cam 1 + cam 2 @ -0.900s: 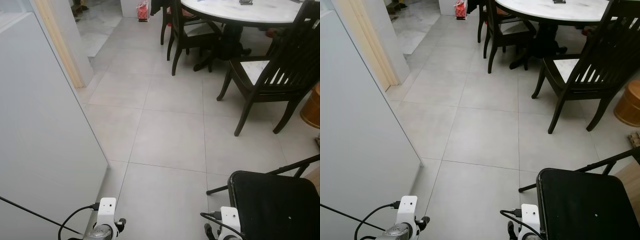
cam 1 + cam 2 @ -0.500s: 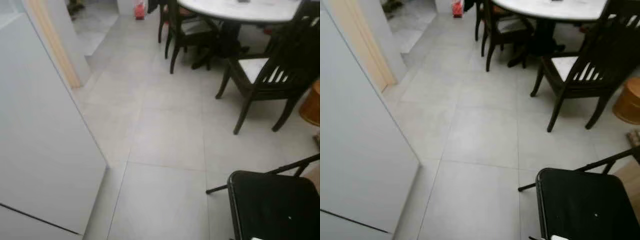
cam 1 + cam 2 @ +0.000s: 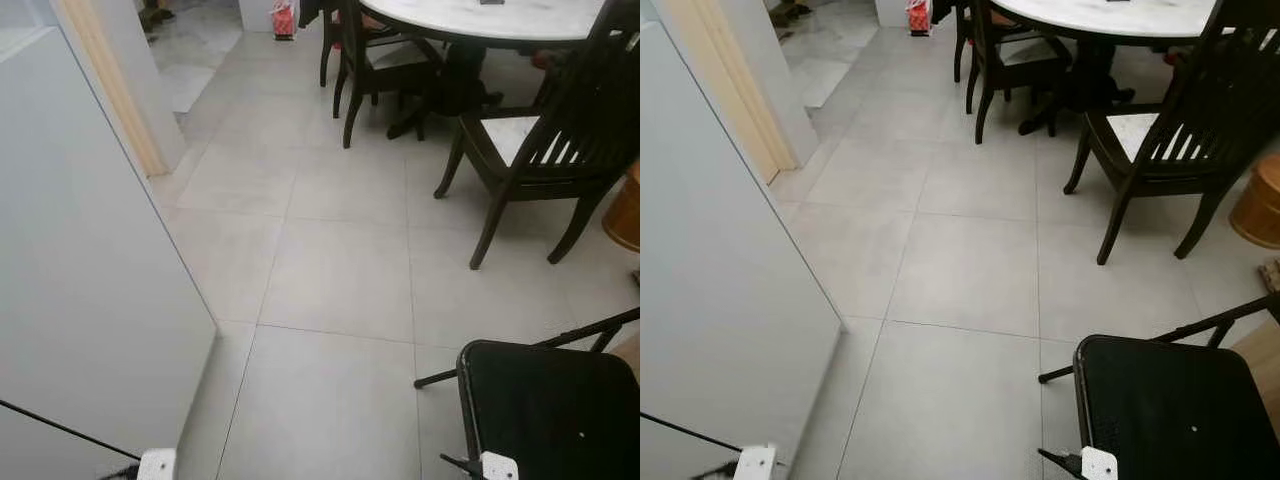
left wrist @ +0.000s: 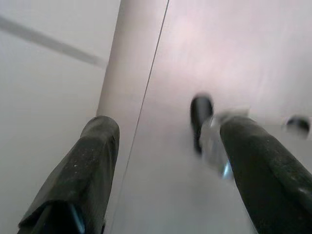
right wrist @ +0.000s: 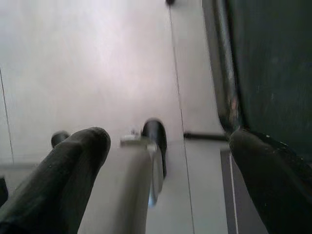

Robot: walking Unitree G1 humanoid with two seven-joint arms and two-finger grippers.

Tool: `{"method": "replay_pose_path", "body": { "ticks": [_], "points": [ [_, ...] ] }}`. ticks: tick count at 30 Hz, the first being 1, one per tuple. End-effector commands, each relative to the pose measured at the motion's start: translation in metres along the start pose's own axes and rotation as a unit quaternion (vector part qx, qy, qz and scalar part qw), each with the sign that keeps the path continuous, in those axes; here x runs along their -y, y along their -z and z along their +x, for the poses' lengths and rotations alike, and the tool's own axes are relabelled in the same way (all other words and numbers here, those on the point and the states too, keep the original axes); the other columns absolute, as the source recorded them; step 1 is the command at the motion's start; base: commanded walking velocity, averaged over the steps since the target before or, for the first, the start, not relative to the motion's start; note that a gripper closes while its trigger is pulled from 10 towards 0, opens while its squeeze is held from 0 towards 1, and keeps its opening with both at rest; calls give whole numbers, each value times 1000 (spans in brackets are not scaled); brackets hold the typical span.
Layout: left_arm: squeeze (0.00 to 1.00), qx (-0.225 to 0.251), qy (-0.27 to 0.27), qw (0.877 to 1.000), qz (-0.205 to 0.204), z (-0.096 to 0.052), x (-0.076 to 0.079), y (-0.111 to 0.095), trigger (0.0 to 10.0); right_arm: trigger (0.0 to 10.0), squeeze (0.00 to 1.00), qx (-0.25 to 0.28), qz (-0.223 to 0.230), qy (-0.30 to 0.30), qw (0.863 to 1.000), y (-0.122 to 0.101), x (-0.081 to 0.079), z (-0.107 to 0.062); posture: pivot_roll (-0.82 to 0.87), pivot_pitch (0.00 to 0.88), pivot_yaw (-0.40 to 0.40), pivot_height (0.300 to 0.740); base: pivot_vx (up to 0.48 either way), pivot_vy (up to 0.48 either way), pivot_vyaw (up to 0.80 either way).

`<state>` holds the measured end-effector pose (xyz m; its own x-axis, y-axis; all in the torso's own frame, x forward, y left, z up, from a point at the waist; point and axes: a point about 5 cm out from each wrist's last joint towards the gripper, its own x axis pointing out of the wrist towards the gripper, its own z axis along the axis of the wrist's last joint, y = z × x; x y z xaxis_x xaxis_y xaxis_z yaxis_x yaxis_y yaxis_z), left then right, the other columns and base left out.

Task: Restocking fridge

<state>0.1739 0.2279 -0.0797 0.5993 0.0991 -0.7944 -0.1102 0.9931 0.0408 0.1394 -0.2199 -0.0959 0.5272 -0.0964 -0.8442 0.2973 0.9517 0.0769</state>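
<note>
Pale grey tiled floor [image 3: 340, 280] ahead. Tall white fridge side panel [image 3: 80, 300] stands on the robot's left, a thin dark seam running across its lower part. Black folding chair seat [image 3: 550, 410] sits low on the right. Farther off, a round white marble tabletop [image 3: 490, 20] with dark wooden chairs [image 3: 540, 150] around it.

Left tool [image 4: 165, 161] hangs over the floor just beside the fridge base, fingers spread, nothing between them. Right tool [image 5: 165, 175] hangs beside the folding chair, fingers spread, empty.
</note>
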Motion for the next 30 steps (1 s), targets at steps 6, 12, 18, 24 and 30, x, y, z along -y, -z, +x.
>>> {"method": "replay_pose_path", "body": {
  "ticks": [6, 12, 18, 24, 30],
  "points": [
    [0, 76, 64, 995, 29, 3, 12, -29, 10000, 10000, 0, 51, 11, 8, 999, -5, 4, -2, 23, 92, 27, 740, 0, 0, 0],
    [0, 158, 86, 983, 36, 1, 15, -58, 10000, 10000, 0, 175, 31, 1, 984, -52, -1, -2, -5, 97, 36, 740, 0, 0, 0],
    [0, 266, 60, 962, 31, -10, 18, -74, 10000, 10000, 0, 299, -16, -54, 952, -104, -19, -10, -16, 102, 48, 740, 0, 0, 0],
    [0, 326, 54, 944, 14, -23, 16, -77, 10000, 10000, 0, 341, -26, -79, 936, -115, -26, -16, -10, 104, 34, 740, 0, 0, 0],
    [0, 336, 66, 940, 2, -27, 23, -71, 10000, 10000, 0, 363, -30, -84, 927, -119, -27, -20, -44, 105, -14, 740, 0, 0, 0]
  ]
}}
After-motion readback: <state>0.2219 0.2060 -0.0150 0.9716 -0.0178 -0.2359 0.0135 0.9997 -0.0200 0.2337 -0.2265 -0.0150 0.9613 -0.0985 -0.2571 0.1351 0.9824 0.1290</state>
